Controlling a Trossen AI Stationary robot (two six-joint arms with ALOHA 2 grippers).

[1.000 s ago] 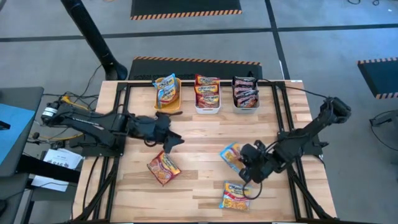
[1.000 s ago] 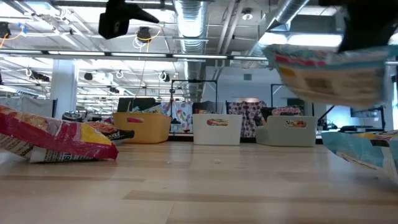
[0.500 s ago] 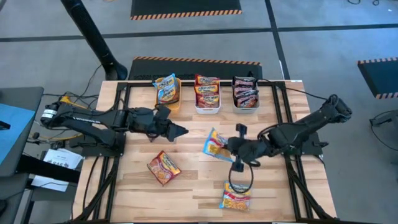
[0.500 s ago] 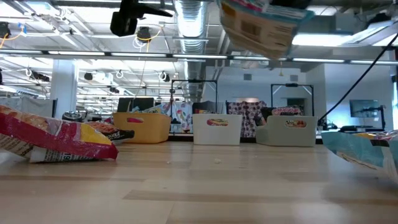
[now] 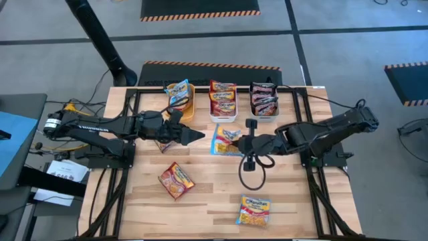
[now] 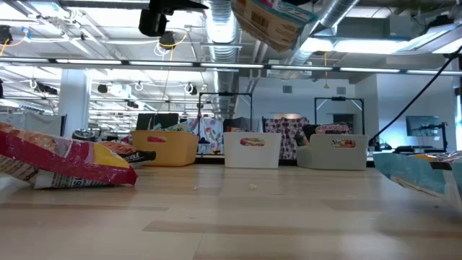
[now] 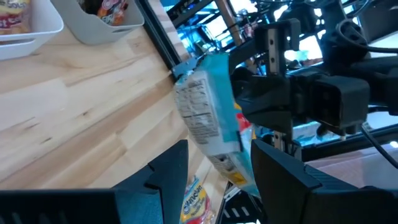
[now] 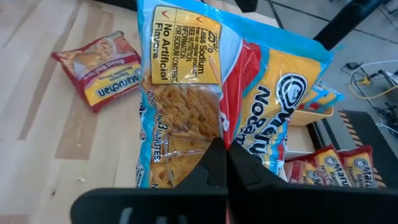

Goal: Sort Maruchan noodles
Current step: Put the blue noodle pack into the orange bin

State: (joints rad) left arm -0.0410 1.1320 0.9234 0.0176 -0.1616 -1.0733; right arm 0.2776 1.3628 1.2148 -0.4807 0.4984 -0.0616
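Noodles, one blue-yellow packet (image 5: 226, 141), hang above mid-worktop pinched in the right tool (image 5: 244, 144), facing the left tool (image 5: 195, 136), open, probably for a handover.

Even bright overhead light; soft shadows on table (image 5: 214, 181); low view foreground blurred, ceiling lamps glaring.

Three bins in a row at the far edge of our wooden table

We see an orange bin (image 5: 188, 106), a white bin (image 5: 223, 115) and a grey bin (image 5: 265, 114) standing side by side along the back of the table (image 5: 214, 194), the white one between the other two. Past the far edge lies a black mat (image 5: 207, 72) with an orange-and-black striped border. From table height we look across to the same three bins, with a ceiling duct (image 6: 219, 25) overhead.
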